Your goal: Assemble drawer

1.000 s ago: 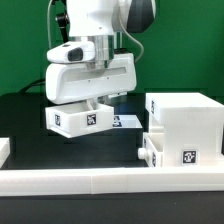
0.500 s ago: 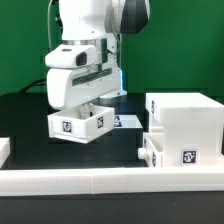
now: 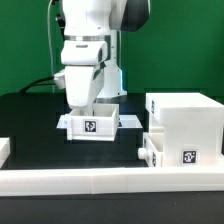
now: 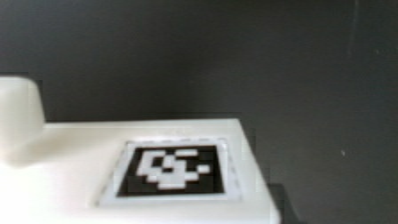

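Note:
My gripper is shut on a small white tray and holds it just above the black table, its tagged face toward the exterior camera. The fingertips are hidden by the tray. The wrist view shows the same tray close up with its black-and-white tag; no fingers show there. The large white casing stands at the exterior view's right, apart from the held tray. A second small tray with a tag sits low at the casing's front.
A low white rim edges the table's front, with a raised end at the exterior view's left. The marker board lies flat behind the held tray. A blurred white shape shows in the wrist view.
The gripper has turned about its axis with the tray in it. The tray was angled and now faces the camera squarely, at the same height.

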`<state>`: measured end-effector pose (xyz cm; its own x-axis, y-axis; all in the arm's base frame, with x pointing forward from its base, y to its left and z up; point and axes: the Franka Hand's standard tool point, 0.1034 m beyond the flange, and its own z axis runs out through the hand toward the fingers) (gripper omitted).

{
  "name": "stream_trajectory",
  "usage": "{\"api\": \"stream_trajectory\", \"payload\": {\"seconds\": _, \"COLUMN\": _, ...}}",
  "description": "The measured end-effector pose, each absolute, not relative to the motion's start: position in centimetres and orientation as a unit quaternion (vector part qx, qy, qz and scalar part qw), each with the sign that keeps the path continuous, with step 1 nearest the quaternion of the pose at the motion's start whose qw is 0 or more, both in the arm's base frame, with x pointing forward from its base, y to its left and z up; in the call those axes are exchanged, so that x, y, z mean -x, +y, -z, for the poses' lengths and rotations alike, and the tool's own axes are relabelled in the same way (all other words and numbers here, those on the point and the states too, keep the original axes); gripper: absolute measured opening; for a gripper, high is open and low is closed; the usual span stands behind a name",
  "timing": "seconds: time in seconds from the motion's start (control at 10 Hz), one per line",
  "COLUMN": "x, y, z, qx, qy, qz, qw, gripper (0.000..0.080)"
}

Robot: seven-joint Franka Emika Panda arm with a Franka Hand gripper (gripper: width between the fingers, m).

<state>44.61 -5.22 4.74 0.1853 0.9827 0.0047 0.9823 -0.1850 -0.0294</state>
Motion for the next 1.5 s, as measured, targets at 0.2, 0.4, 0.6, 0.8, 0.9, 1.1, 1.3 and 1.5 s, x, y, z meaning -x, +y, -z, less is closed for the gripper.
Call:
{"api": "stream_trajectory", "payload": {"seconds": 0.2, "x": -46.1, "y": -5.1, "z": -4.4, "qx": 0.743, "qy": -0.669, "qz": -0.009, "qw": 0.012, "gripper": 0.0042}}
{"api": "stream_trajectory", "payload": {"seconds": 0.4, "x": -48.4, "y": -4.1, "z": -4.7, "qx": 0.738, "qy": -0.675, "qz": -0.009, "qw": 0.013, "gripper": 0.0042}}
{"api": "stream_trajectory", "payload": {"seconds": 0.6, "x": -50.0, "y": -3.9, "z": -5.0, "qx": 0.742, "qy": -0.671, "qz": -0.004, "qw": 0.008, "gripper": 0.0042}}
{"api": "stream_trajectory", "payload": {"seconds": 0.8, "x": -49.8, "y": -3.9, "z": -4.8, "qx": 0.742, "qy": -0.67, "qz": -0.005, "qw": 0.009, "gripper": 0.0042}}
{"api": "stream_trajectory", "payload": {"seconds": 0.9, "x": -49.9, "y": -3.9, "z": -4.9, "qx": 0.742, "qy": -0.671, "qz": -0.006, "qw": 0.01, "gripper": 0.0042}}
{"api": "stream_trajectory", "payload": {"seconds": 1.1, "x": -51.7, "y": -3.4, "z": -5.8, "qx": 0.738, "qy": -0.674, "qz": -0.004, "qw": 0.009, "gripper": 0.0042}}
{"api": "stream_trajectory", "payload": {"seconds": 1.3, "x": -52.7, "y": -2.7, "z": -6.2, "qx": 0.739, "qy": -0.674, "qz": 0.003, "qw": -0.001, "gripper": 0.0042}}
{"api": "stream_trajectory", "payload": {"seconds": 1.5, "x": -52.5, "y": -2.9, "z": -6.0, "qx": 0.74, "qy": -0.672, "qz": 0.001, "qw": 0.001, "gripper": 0.0042}}
